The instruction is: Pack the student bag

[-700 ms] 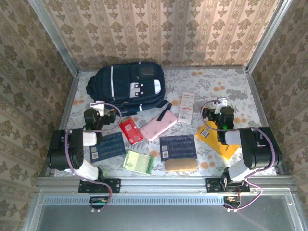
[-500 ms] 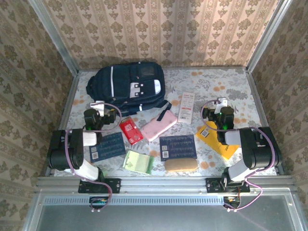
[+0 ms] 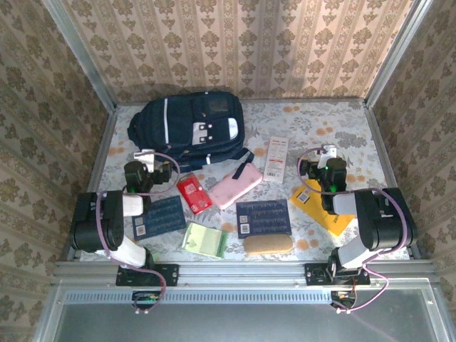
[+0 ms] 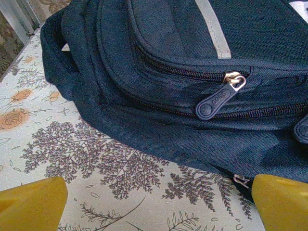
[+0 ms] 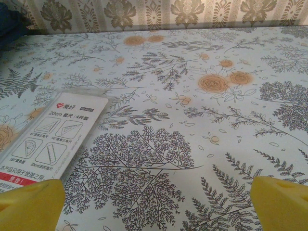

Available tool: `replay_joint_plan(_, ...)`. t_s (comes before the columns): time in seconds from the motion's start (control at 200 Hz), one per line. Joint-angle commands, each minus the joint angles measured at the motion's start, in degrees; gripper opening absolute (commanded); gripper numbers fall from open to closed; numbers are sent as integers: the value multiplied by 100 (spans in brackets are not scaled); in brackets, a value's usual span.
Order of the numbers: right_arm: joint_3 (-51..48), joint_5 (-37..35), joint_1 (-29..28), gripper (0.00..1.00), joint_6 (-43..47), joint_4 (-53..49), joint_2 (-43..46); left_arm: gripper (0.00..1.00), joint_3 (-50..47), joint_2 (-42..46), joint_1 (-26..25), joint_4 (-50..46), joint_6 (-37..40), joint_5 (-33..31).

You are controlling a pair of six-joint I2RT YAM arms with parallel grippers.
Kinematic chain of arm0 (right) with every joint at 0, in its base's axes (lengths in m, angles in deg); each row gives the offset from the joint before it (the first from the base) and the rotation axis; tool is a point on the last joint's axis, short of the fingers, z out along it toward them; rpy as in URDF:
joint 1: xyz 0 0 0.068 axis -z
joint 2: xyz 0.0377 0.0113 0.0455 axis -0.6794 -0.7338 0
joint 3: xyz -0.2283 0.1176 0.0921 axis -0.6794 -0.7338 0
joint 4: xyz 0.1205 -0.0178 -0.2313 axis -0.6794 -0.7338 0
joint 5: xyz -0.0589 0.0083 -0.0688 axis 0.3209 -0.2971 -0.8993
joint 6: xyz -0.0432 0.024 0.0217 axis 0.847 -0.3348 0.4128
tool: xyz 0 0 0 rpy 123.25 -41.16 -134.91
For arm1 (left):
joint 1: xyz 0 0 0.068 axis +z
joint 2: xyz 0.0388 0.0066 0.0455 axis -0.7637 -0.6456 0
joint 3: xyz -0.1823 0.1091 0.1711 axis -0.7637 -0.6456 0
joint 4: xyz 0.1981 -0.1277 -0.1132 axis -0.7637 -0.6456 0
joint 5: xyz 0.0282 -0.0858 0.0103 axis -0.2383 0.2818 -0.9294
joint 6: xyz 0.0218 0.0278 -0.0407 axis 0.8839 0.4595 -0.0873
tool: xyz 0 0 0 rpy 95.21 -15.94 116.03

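at far left, woven navy student bag (image 3: 187, 128), rounded zip pull (image 4: 215, 102)

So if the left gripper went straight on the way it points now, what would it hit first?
The left gripper, open, faces the student bag; it would likely meet the bag's lower side, below the zipper pull.

A pink pouch (image 3: 235, 188) lies between a red packet (image 3: 194, 194) and a white ruler pack (image 3: 275, 159).
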Motion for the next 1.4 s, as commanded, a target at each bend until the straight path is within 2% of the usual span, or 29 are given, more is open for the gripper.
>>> replay_joint_plan(0.0, 29, 115, 43, 100, 30, 14, 56, 100, 53, 56, 1, 120, 31, -49)
replay_joint_plan(0.105, 23, 415, 17, 100, 190, -11, 140, 100, 18, 346, -41, -6, 40, -250)
replay_joint_plan(0.195, 149, 374, -84, 100, 296, -508, 493, 100, 237, 1212, -261, -1159, 36, -892)
replay_joint_plan(0.26, 490, 382, -176, 100, 413, -1441, 834, 100, 475, 1901, -422, -1885, -60, -1205)
replay_joint_plan(0.325, 896, 336, -495, 100, 655, -2164, 1305, 100, 641, 2498, -648, -2184, -93, -1391)
replay_joint_plan(0.415, 1021, -105, -1137, 100, 476, -1750, 1713, 100, 1041, 3059, -1113, -2422, 137, -1556)
replay_joint_plan(0.46, 1255, -679, -1568, 100, 580, -1823, 1900, 100, 1292, 3226, -1227, -2601, 223, -1279)
replay_joint_plan(0.5, 1601, -1261, -1981, 100, 619, -2199, 2038, 100, 1560, 3282, -1246, -2854, 276, -884)
replay_joint_plan(0.545, 2009, -1688, -2405, 100, 536, -2596, 2153, 100, 1929, 3250, -1255, -3181, 106, -745)
replay_joint_plan(0.64, 2877, -2571, -3184, 100, 127, -3481, 2319, 100, 3122, 2865, -1293, -4606, -1038, -1573)
replay_joint_plan(0.685, 3296, -2445, -3340, 100, -158, -4082, 2334, 100, 3811, 2544, -1275, -5524, -1591, -1997)
replay_joint_plan(0.785, 3811, -1474, -3342, 100, -825, -5270, 2595, 100, 5012, 1684, -1054, -7173, -2227, -2545)
replay_joint_plan(0.85, 3498, -613, -3204, 100, -816, -5025, 2991, 100, 5266, 1224, -671, -7335, -2580, -1990)
replay_joint_plan(0.93, 3011, -229, -2893, 100, -1539, -4358, 3330, 100, 5384, 822, -97, -7179, -3217, -1017)
replay_joint_plan(0.99, 3437, 66, -2578, 99, -2146, -5187, 3127, 100, 5559, 490, 228, -7155, -3468, -484)
replay_joint_plan(1.065, 4075, 435, -2368, 97, -2601, -6374, 2590, 100, 5896, -41, 538, -7166, -3370, 352)
replay_joint_plan(1.12, 4167, 1011, -2368, 100, -2693, -6645, 2356, 100, 6131, -453, 614, -7151, -3177, 891)
replay_joint_plan(1.175, 3850, 1462, -2456, 100, -2833, -6322, 2350, 100, 6492, -938, 648, -7373, -2993, 1315)
replay_joint_plan(1.265, 3438, 2173, -2475, 100, -3257, -5786, 2341, 94, 6896, -1599, 684, -7584, -2677, 1895)
replay_joint_plan(1.325, 3256, 2821, -2496, 96, -3215, -5451, 2367, 93, 7002, -1918, 719, -7623, -2592, 1984)
replay_joint_plan(1.395, 3194, 3032, -2569, 91, -3140, -5406, 2420, 93, 7073, -2340, 819, -7491, -2629, 2457)
